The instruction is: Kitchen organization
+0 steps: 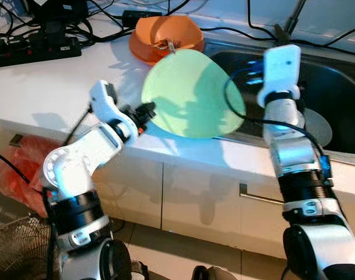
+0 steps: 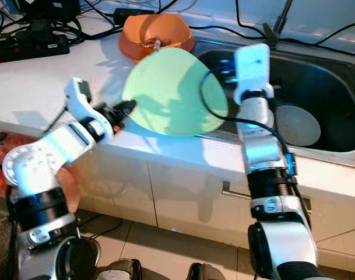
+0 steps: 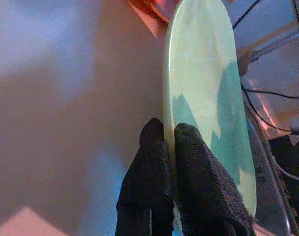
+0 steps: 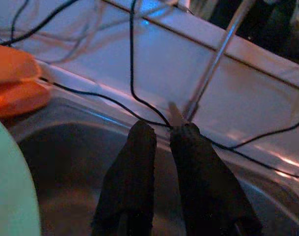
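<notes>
Left pincer (image 1: 147, 111) is clamped on the green plate's (image 1: 192, 93) rim mid-frame above the bench (image 1: 43, 87), right pincer (image 4: 161, 132) closed and empty over the sink (image 1: 334, 87), so plenty's left, I'd guess.

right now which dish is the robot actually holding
The light green plate, pinched at its rim by the left gripper; the orange bowl sits on the counter, the grey plate in the sink.
</notes>
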Controlling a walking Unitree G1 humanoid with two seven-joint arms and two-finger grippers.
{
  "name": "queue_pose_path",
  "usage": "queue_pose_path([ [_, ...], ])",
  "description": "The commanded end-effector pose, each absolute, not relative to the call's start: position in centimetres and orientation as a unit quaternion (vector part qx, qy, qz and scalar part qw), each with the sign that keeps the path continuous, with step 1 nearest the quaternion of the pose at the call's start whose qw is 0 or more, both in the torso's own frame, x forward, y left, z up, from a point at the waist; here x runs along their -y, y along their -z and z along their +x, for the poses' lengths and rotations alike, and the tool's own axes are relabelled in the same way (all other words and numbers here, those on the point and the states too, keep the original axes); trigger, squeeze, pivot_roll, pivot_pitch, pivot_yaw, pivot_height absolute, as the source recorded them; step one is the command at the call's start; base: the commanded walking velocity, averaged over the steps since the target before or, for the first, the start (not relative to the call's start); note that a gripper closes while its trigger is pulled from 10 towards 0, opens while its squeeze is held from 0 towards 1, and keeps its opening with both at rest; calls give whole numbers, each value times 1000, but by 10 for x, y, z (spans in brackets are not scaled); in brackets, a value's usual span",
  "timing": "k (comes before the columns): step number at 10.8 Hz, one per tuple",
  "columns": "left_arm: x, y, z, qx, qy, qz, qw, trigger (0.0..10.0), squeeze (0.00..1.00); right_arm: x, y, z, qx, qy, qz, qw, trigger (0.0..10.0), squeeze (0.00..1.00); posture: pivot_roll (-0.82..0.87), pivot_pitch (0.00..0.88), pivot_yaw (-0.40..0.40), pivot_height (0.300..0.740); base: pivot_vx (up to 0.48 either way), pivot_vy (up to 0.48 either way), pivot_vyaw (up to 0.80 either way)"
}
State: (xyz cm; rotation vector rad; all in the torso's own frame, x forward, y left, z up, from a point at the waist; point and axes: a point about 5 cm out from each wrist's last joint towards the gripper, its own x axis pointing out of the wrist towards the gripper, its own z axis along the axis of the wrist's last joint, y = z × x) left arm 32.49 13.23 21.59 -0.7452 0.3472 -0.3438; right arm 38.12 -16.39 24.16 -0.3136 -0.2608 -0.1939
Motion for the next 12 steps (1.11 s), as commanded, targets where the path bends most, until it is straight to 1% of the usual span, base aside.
queue_pose_path([
  [1,-124,-201,321,-213,166,-341,900,10000,0,172,-240,382,120,113,-152,974,10000,0,79,120,-23,740,0,0,0],
  [2,-118,-200,320,-216,177,-340,898,10000,0,173,-240,382,117,117,-151,975,10000,0,80,118,-24,740,0,0,0],
  [4,-112,-205,319,-201,187,-295,915,10000,0,174,-239,382,115,123,-147,975,10000,0,79,115,-24,740,0,0,0],
  [5,-108,-218,319,-155,205,-272,927,10000,0,177,-240,381,116,129,-147,974,10000,0,78,114,-25,740,0,0,0],
  [7,-101,-239,321,-73,206,-220,951,10000,0,187,-244,380,129,151,-137,970,10000,0,78,114,-25,740,0,0,0],
  [8,-98,-247,323,-38,204,-211,955,10000,0,191,-246,379,134,160,-136,968,10000,0,78,114,-25,740,0,0,0],
  [10,-95,-263,325,25,197,-167,966,10000,0,199,-249,377,141,179,-133,965,10000,0,66,115,-26,740,0,0,0],
  [11,-95,-276,328,78,178,-159,968,10000,0,202,-250,376,143,185,-130,964,10000,0,66,115,-26,740,0,0,0],
  [12,-92,-283,329,111,175,-154,966,10000,0,200,-249,376,147,177,-117,966,10000,0,66,115,-26,740,0,0,0],
])
